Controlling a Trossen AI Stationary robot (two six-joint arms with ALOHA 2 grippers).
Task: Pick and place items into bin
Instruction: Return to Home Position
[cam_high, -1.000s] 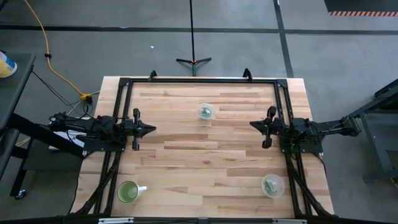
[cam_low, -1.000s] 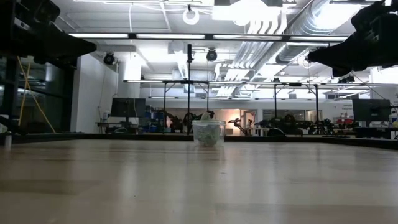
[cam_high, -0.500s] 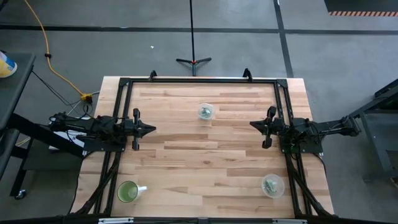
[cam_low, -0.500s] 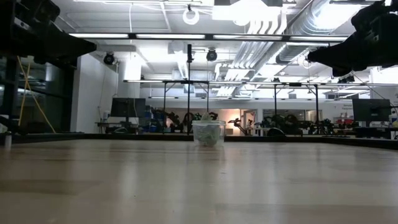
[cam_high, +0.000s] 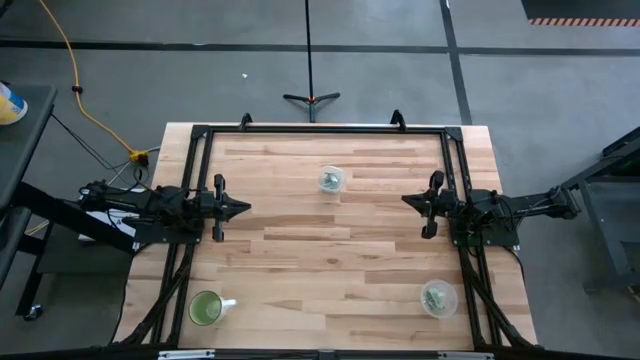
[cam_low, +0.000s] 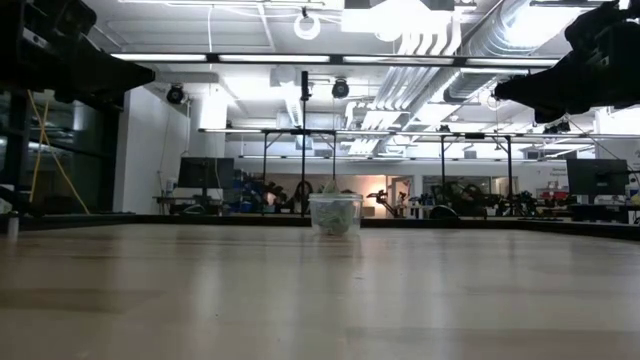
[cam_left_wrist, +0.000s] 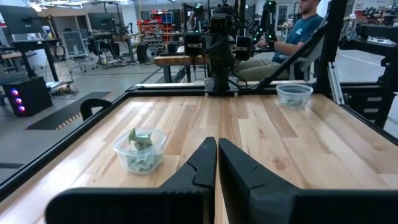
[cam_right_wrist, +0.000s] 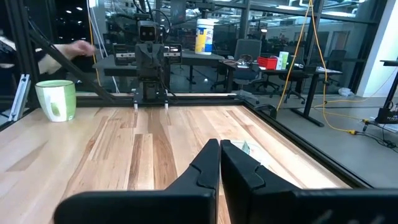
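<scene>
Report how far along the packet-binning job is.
Done: green packets sit in the clear bin; no loose ones show on the table. A second clear tub holds something greenish too. In hand: nothing; the left gripper, slightly open, and right gripper, shut, are empty at the table's sides. Left: seemingly nothing.

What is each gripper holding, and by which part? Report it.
Nothing is held. The left gripper, slightly open, and the right gripper, shut, are both empty, at opposite sides of the table. Green packets sit in a clear bin.
</scene>
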